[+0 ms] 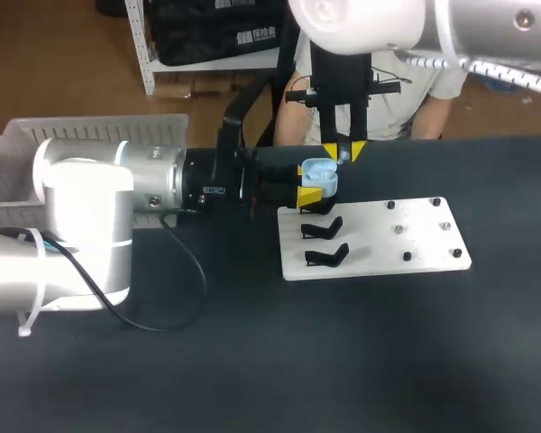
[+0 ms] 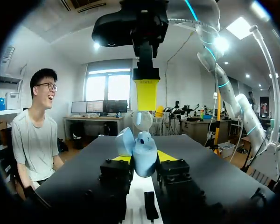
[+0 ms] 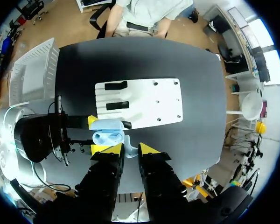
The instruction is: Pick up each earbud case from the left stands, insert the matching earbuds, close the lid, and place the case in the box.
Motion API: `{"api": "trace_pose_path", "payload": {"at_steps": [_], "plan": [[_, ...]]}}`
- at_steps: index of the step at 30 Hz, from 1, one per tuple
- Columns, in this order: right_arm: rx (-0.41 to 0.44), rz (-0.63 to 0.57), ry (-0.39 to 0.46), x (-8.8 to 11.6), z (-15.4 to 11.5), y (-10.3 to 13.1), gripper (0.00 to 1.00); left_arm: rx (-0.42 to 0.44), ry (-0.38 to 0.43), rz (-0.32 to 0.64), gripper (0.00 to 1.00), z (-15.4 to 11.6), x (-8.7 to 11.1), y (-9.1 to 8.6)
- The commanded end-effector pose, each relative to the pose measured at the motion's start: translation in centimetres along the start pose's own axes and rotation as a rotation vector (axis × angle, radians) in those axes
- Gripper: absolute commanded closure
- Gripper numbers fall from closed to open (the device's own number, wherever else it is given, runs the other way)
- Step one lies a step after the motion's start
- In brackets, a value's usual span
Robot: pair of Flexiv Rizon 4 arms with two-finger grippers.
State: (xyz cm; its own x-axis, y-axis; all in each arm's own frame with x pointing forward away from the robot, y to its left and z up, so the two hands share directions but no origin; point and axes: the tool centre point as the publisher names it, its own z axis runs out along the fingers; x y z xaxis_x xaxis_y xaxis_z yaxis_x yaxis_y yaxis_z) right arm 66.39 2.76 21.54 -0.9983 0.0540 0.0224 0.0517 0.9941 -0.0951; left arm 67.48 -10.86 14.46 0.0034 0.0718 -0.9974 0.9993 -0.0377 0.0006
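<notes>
The left gripper [image 1: 309, 181] reaches in level from the left side; its jaws are clenched on the earbud case [image 1: 321, 178], one yellow fingertip on each side of the body. The case is light blue, stands upright with its lid [image 2: 125, 141] swung open, and is held over the far left corner of the white board [image 1: 379, 251]. The right gripper [image 1: 344, 152] hangs straight down from the right arm directly above the open case; a white earbud [image 2: 142, 120] sits pinched between its yellow tips, just above the case and not touching it.

On the board, three black stands [image 1: 323, 227] lie one behind the other on the half nearer the left arm, just beside the held case; several small dark pegs [image 1: 398, 229] are spread over the other half. The board lies on the black table [image 1: 252, 361]; a white basket [image 1: 9, 153] stands at the table's far left, behind the left arm.
</notes>
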Motion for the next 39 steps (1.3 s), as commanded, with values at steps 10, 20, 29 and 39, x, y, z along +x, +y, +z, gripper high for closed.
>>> {"api": "trace_pose_path", "payload": {"at_steps": [10, 20, 29, 39], "plan": [[-0.094, -0.067, 0.052, 0.55, -0.18, 0.44, 1.00, -0.008, -0.003, 0.004, 1.00, 0.02, 0.07, -0.19], [-0.094, -0.067, 0.052, 0.55, -0.18, 0.44, 1.00, -0.008, -0.003, 0.004, 1.00, 0.02, 0.07, -0.19], [-0.094, -0.067, 0.052, 0.55, -0.18, 0.44, 1.00, -0.008, -0.003, 0.004, 1.00, 0.02, 0.07, -0.19], [-0.094, -0.067, 0.052, 0.55, -0.18, 0.44, 1.00, -0.008, -0.003, 0.004, 1.00, 0.02, 0.07, -0.19]]}}
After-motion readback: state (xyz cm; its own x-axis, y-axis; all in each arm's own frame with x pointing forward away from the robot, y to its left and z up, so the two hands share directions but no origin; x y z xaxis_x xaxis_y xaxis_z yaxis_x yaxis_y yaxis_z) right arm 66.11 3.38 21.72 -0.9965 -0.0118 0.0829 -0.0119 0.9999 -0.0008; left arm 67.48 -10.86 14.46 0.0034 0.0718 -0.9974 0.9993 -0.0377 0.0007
